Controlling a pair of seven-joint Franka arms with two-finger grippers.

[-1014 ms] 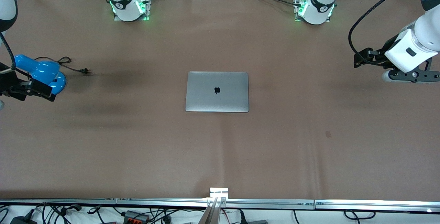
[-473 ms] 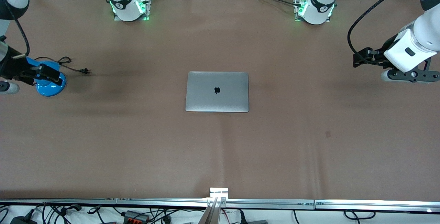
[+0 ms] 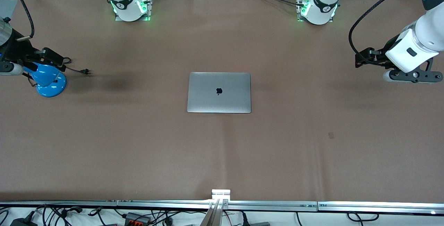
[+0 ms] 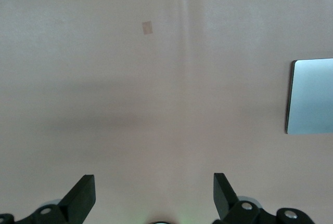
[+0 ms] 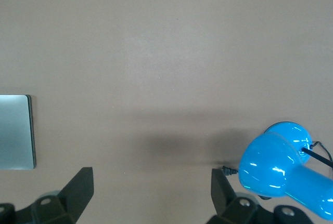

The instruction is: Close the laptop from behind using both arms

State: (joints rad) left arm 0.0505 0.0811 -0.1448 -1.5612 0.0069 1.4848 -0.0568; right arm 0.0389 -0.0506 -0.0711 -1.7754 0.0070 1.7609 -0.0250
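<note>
Laptop (image 3: 219, 92): I find it flat on the brown table cover (image 3: 222, 149) at mid-table, lid down with the logo up. I judge the closing already done.

Long axis: runs from the right arm's end of the table to the left arm's end, so the 9 to 3 o'clock line of the front view.

Left gripper (image 3: 360, 61): raised over bare cover at the left arm's end, about 3 o'clock from the laptop and well apart from it. Its wrist view shows the fingers (image 4: 80, 199) spread wide with nothing between them, and one short edge of the laptop at the rim of that view.

Right gripper (image 3: 52, 57): over the blue lamp (image 3: 48, 80) at the right arm's end, about 9 o'clock from the laptop and well apart from it. Its wrist view shows the fingers (image 5: 78, 190) wide and empty, the lamp below and the laptop's short edge at the rim.

Key relation: each gripper stands off one short end of the laptop, along its long axis. Neither is clearly the nearer, and neither touches it.

Other items: a thin black cord with a plug (image 3: 85, 70) lies beside the lamp, toward the laptop. A small dark mark (image 3: 331, 135) sits on the cover nearer the front camera than the left gripper.

Judgement: nothing left to press; I would only keep both arms clear.
</note>
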